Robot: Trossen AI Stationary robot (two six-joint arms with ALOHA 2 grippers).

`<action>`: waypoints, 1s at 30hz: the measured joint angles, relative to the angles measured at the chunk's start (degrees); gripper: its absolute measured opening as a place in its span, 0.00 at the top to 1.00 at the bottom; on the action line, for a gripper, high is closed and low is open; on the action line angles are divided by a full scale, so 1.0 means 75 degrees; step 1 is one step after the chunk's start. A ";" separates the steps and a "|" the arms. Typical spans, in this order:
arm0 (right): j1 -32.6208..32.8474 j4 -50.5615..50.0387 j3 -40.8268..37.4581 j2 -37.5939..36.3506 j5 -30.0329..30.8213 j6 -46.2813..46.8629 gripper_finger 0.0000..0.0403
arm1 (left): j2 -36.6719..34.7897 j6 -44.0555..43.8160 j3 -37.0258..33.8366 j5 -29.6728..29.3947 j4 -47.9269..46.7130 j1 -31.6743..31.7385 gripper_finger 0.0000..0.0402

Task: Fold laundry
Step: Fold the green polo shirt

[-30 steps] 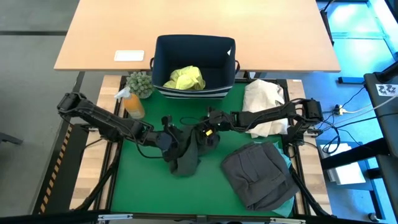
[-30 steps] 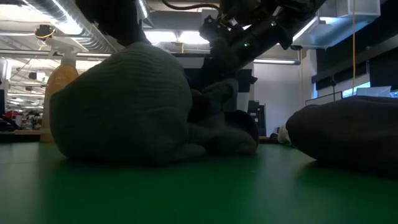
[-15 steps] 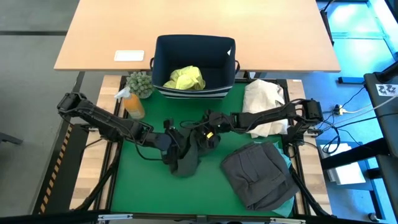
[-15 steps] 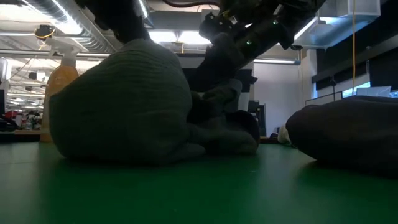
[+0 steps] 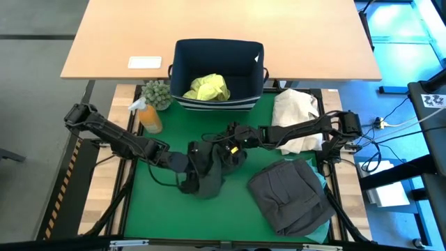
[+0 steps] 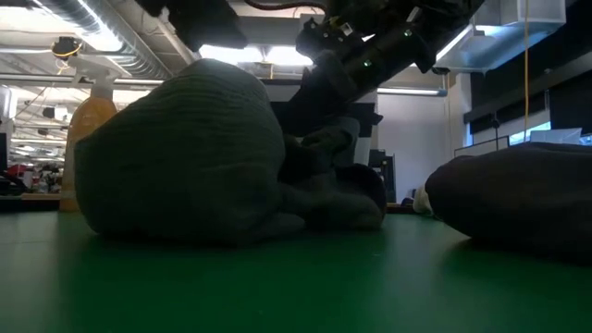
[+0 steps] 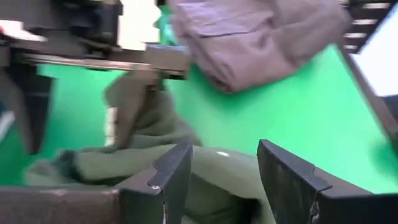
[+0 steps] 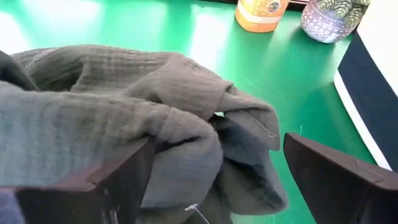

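Note:
A dark olive garment (image 5: 209, 173) lies bunched in a mound (image 6: 185, 157) on the middle of the green mat (image 5: 160, 209). My left gripper (image 5: 188, 166) comes at it from the left, with its fingers (image 7: 221, 180) part open and empty above the cloth. My right gripper (image 5: 224, 150) stands open at the garment's far right side, its fingers wide on either side of a fold (image 8: 227, 180). A charcoal grey garment (image 5: 289, 195) lies folded at the near right on a turquoise one (image 5: 323, 213). A yellow-green shirt (image 5: 208, 87) lies in the bin. My left gripper holds nothing and is clear above the olive garment. The fingers slant down from the table's left. The garment is heaped and slack, and its lower folds rest on the mat. My right gripper pinches nothing, but cloth lies against one finger (image 8: 121, 177).
A navy bin (image 5: 217, 56) stands at the mat's far edge. Left of it stand an orange spray bottle (image 5: 148, 117) and a small potted plant (image 5: 158, 94). A cream cloth bundle (image 5: 296, 122) lies at the far right. Bare mat shows at the near left.
My left gripper has gone a little toward the table's near edge and tipped. The mound's top has risen slightly. My right gripper has opened and let the fold go, and it has kept its place.

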 joint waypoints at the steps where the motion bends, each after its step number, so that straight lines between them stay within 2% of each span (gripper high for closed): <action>1: 0.0000 0.0069 0.0000 0.0003 -0.0002 0.0034 0.12 | 0.0060 -0.0035 0.0003 -0.0177 0.0016 0.0019 0.56; 15: 0.0009 0.0245 0.0000 0.0003 -0.0137 0.0203 0.12 | 0.1579 -0.0143 0.0003 0.0146 0.0015 0.0698 0.56; 23: 0.0006 0.0242 0.0000 0.0003 -0.0137 0.0203 0.12 | 0.1844 -0.0143 0.0003 0.2023 0.0124 0.0792 0.56; 26: 0.0006 0.0239 0.0000 0.0003 -0.0137 0.0203 0.12 | 0.1844 -0.0006 0.0005 0.2372 0.0503 0.0642 0.56; 30: 0.0006 0.0234 0.0000 0.0003 -0.0146 0.0203 0.12 | 0.1844 0.0791 0.0198 0.2664 0.0900 0.0334 0.56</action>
